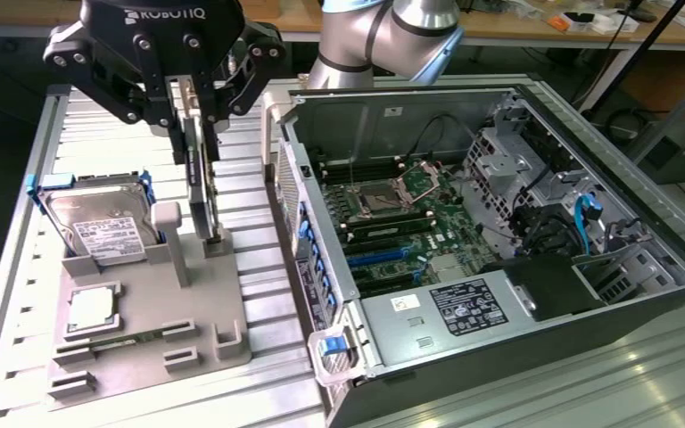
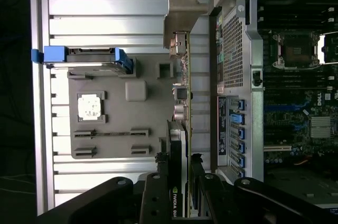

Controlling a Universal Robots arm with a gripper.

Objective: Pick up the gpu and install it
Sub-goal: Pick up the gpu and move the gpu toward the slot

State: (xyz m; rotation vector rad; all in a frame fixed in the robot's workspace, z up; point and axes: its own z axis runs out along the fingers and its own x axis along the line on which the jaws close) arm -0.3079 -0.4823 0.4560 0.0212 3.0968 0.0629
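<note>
The gpu (image 1: 203, 201) stands on edge, a thin card over the grey holder tray (image 1: 206, 308) at the exterior view's left. Its lower end is at the tray's upright slot (image 1: 215, 245); I cannot tell whether it still touches it. My gripper (image 1: 196, 134) reaches down from above and is shut on the card's upper part. In the wrist view the gpu (image 2: 182, 102) appears edge-on with its silver bracket (image 2: 182, 12) at the far end, and my gripper (image 2: 179, 184) clamps it, one finger on each face. The open computer case (image 1: 628, 303) lies beside it.
A hard drive (image 1: 104, 227) in a blue caddy leans in the tray. A silver processor (image 1: 90, 306) and a narrow memory stick (image 1: 122, 341) lie nearer. Inside the case are the motherboard (image 1: 420, 223), blue card slots (image 1: 378, 257), cables and a grey power supply (image 1: 551, 285).
</note>
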